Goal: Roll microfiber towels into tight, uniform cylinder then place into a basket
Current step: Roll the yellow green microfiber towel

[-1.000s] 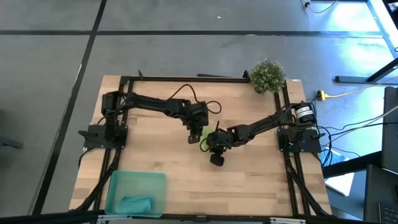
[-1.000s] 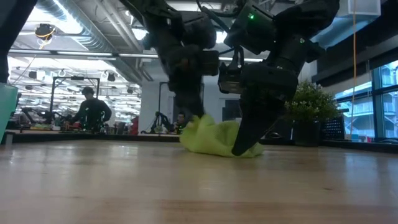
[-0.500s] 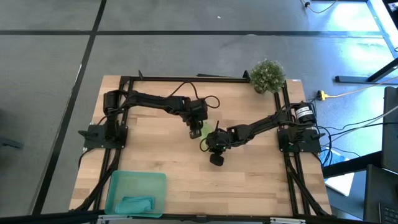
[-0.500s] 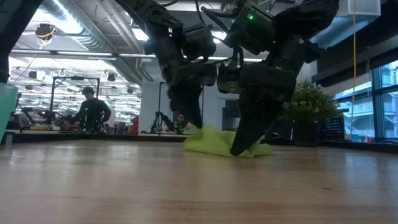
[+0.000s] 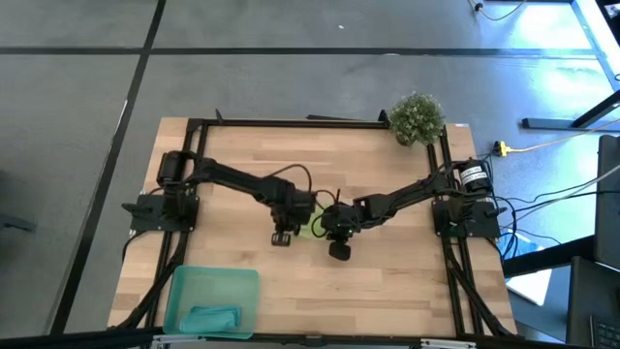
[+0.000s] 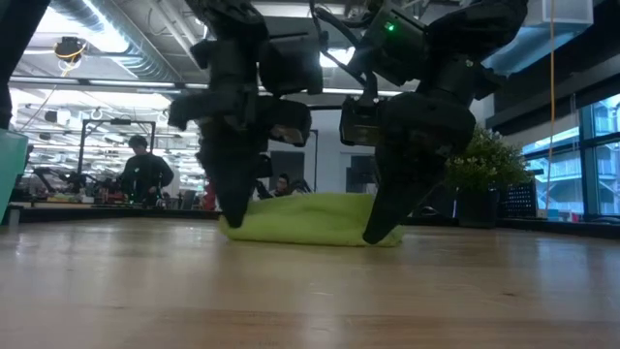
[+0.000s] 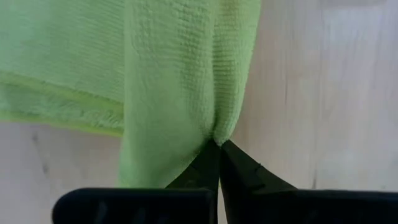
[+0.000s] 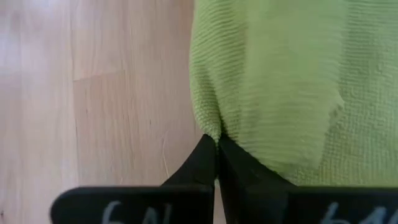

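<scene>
At the middle of the table [image 5: 387, 271], my left claw [image 7: 217, 144] and my right claw [image 8: 216, 140] each pinch one end of the lime towel [image 6: 308, 218], which lies stretched between them on the wood. The teal towel [image 5: 210, 317] sits in the basket [image 5: 184, 286] at the near left corner.

- A robotics lab or open workshop hall.
- Wooden table [image 5: 387, 262] in a black frame, on grey concrete floor [image 5: 291, 82].
- Exposed ceiling ducts [image 6: 107, 44], distant workbenches [image 6: 97, 201], a seated person [image 6: 145, 174].
</scene>
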Motion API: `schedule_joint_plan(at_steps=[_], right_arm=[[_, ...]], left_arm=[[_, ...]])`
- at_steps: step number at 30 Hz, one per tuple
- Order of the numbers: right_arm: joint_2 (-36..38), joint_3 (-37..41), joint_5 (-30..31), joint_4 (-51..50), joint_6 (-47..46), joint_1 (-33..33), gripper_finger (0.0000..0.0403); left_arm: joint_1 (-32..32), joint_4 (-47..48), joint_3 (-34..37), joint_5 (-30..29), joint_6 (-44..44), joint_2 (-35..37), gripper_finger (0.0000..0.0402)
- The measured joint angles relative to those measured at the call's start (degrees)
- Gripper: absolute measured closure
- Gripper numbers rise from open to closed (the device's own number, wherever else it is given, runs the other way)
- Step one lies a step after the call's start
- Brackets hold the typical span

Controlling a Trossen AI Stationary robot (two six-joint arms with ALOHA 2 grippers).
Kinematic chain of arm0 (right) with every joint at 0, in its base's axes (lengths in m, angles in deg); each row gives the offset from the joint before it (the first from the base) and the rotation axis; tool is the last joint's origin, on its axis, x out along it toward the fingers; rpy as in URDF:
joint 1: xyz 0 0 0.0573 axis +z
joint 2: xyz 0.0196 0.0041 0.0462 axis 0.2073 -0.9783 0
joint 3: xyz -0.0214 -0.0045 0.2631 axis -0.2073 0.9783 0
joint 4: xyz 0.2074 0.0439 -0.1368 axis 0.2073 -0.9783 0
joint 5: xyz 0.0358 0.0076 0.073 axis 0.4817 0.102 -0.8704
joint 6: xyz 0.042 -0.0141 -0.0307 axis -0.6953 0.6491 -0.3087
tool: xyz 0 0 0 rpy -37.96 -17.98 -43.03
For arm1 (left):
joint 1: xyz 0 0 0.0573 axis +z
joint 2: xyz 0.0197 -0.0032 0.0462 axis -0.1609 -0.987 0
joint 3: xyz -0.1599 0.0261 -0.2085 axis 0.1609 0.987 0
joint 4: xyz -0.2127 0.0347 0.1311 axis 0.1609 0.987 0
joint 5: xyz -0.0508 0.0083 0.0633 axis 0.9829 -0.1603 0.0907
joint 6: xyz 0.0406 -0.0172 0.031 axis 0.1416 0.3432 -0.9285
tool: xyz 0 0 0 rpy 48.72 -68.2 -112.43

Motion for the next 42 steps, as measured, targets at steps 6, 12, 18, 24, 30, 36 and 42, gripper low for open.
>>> schedule_joint_plan(at_steps=[6,12,18,24,30,36,42], right_arm=[[0.00,0.00,-0.33,-0.02,-0.21,0.00,0.0394],[0.00,0.00,-0.39,0.28,-1.76,0.00,0.0381],[0.52,0.00,-2.30,0.13,-1.40,-0.01,0.0325],[5.29,-0.06,-6.29,-1.51,-2.82,-0.02,0.0298],[13.08,-0.14,0.72,-4.78,-3.05,1.20,0.0296],[15.90,-0.24,12.93,-7.00,-5.04,1.68,0.0296],[12.78,-0.26,13.83,-7.70,-5.00,1.64,0.0296]], left_arm=[[-1.93,-7.09,3.77,-2.35,-0.26,0.33,0.0401],[-1.43,-10.38,5.47,-2.02,-0.38,0.38,0.0401],[-1.43,-10.58,5.55,-2.09,-1.82,0.26,0.0401],[-1.43,-11.07,5.58,-2.44,-2.04,0.15,0.0401],[-1.43,-11.12,5.62,-2.50,-2.09,0.11,0.0401],[-1.39,-11.36,5.67,-2.44,-2.02,0.09,0.0401],[-1.39,-11.39,5.67,-2.44,-1.90,0.09,0.0401]])
